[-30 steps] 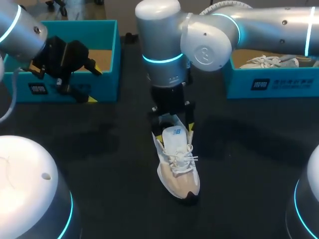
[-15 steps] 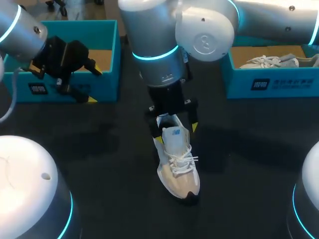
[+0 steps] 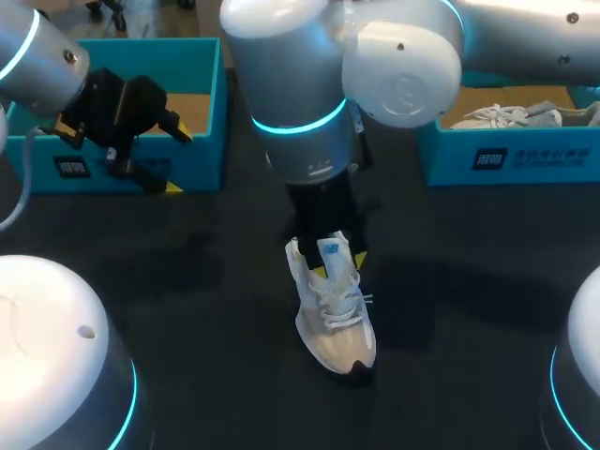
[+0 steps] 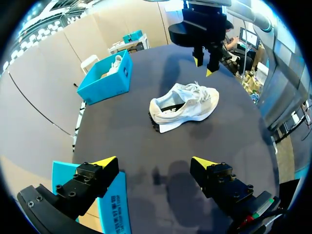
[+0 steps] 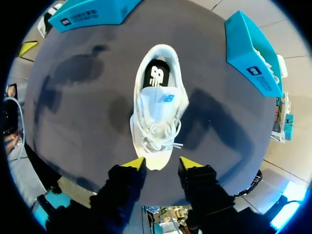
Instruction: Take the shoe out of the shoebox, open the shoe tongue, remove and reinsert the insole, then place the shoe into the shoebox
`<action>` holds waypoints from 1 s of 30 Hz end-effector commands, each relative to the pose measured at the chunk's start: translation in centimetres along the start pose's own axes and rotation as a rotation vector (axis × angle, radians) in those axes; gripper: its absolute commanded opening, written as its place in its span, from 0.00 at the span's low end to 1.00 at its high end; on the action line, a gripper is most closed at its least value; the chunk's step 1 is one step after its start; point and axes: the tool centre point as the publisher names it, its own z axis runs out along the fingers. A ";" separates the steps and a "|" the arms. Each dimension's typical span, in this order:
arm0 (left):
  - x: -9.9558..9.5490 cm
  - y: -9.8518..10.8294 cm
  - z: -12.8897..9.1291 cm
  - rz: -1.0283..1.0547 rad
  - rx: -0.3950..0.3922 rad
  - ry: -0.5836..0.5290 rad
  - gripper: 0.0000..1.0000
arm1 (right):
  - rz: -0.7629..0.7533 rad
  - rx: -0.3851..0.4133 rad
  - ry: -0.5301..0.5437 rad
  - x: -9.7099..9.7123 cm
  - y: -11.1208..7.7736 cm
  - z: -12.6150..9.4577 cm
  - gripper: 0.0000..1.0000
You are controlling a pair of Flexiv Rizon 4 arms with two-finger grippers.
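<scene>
White shoe upright on its sole near the middle of the dark table, outside both boxes, toe toward the robot, laced, pale tongue lying over the opening, dark insole showing inside at the heel end. Right gripper hanging above the shoe's toe end, fingers parted, yellow tips apart from the shoe in the left wrist view, nothing held. Left gripper at the front wall of the left teal shoebox, well apart from the shoe, fingers spread wide, likewise empty. Right teal shoebox at the table's far right side, holding a second pale shoe.
</scene>
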 end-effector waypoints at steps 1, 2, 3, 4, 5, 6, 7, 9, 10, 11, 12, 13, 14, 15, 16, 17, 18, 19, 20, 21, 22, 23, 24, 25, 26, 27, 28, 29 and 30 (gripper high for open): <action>0.0 0.0 0.0 0.000 -0.005 0.001 1.00 | -0.025 0.007 0.019 0.4 1.7 2.0 0.31; 0.0 0.0 0.0 0.000 -0.005 0.001 1.00 | -0.026 -0.006 0.031 0.5 2.2 2.2 0.30; 0.0 0.0 0.0 0.000 -0.005 0.001 1.00 | -0.033 -0.011 0.037 0.5 2.7 2.5 0.30; 0.0 0.0 0.0 0.000 -0.005 0.001 1.00 | -0.037 -0.020 0.034 0.5 3.2 2.9 0.30; 0.0 0.0 0.0 0.000 -0.005 0.001 1.00 | -0.030 -0.029 0.032 0.4 3.8 3.3 0.31; 0.0 0.0 0.0 0.000 -0.005 0.001 1.00 | -0.031 -0.031 0.031 0.3 4.2 3.8 0.31; 0.0 0.0 0.0 0.000 -0.005 0.001 1.00 | -0.029 -0.038 0.031 0.3 4.5 4.1 0.30; 0.0 0.0 0.0 0.000 -0.005 0.001 1.00 | -0.029 -0.052 0.041 0.1 5.4 5.0 0.29; 0.0 0.0 0.0 0.000 -0.005 0.001 1.00 | -0.031 -0.057 0.045 0.1 5.7 5.4 0.28; 0.0 0.0 0.0 0.000 -0.005 0.001 1.00 | -0.039 -0.052 0.051 0.0 5.9 5.7 0.28; 0.0 0.0 0.0 0.000 -0.005 0.001 1.00 | -0.043 -0.050 0.053 0.0 6.2 6.0 0.28; 0.0 0.0 0.0 0.000 -0.005 0.001 1.00 | -0.045 -0.053 0.054 -0.1 6.5 6.3 0.28; 0.0 0.0 0.0 0.000 -0.005 0.001 1.00 | -0.049 -0.057 0.058 -0.2 6.7 6.6 0.28; 0.0 0.0 0.0 0.000 -0.005 0.001 1.00 | -0.053 -0.054 0.062 -0.3 7.0 6.9 0.27; 0.0 0.0 0.0 0.000 -0.005 0.001 1.00 | -0.056 -0.054 0.060 -0.3 7.1 7.0 0.27; 0.0 0.0 0.0 0.000 -0.005 0.001 1.00 | -0.068 -0.044 0.060 -0.4 7.3 7.2 0.26; 0.0 0.0 0.0 0.000 -0.005 0.001 1.00 | -0.075 -0.043 0.054 -0.4 7.4 7.2 0.25; 0.0 0.0 0.0 0.000 -0.005 0.001 1.00 | -0.076 -0.047 0.044 -0.5 7.3 6.8 0.24; 0.0 0.0 0.0 0.000 -0.005 0.001 1.00 | -0.073 -0.049 0.035 -0.6 7.1 6.3 0.24; 0.0 0.0 0.0 0.000 -0.005 0.001 1.00 | -0.067 -0.055 0.027 -0.8 6.8 5.9 0.25; 0.0 0.0 0.0 0.000 -0.005 0.001 1.00 | -0.060 -0.062 0.024 -1.0 6.4 5.4 0.26; 0.0 0.0 0.0 0.000 -0.005 0.001 1.00 | -0.058 -0.063 0.023 -1.2 6.2 5.1 0.27; 0.0 0.0 0.0 0.000 -0.005 0.001 1.00 | -0.053 -0.066 0.024 -1.4 6.0 5.0 0.29; 0.0 0.0 0.0 0.000 -0.005 0.001 1.00 | -0.046 -0.079 0.026 -1.4 6.0 4.9 0.30; 0.0 0.0 0.0 0.000 -0.005 0.001 1.00 | -0.050 -0.087 0.036 -1.5 6.3 5.1 0.30; 0.0 0.0 0.0 0.000 -0.005 0.001 1.00 | -0.054 -0.088 0.036 -1.5 6.6 5.5 0.30; 0.0 0.0 0.0 0.000 -0.005 0.001 1.00 | -0.065 -0.078 0.031 -1.5 6.9 5.9 0.30; 0.0 0.0 0.0 0.000 -0.005 0.001 1.00 | -0.069 -0.080 0.028 -1.4 7.4 6.1 0.30; 0.0 0.0 0.0 0.000 -0.005 0.001 1.00 | -0.076 -0.084 0.043 -1.3 7.8 6.5 0.30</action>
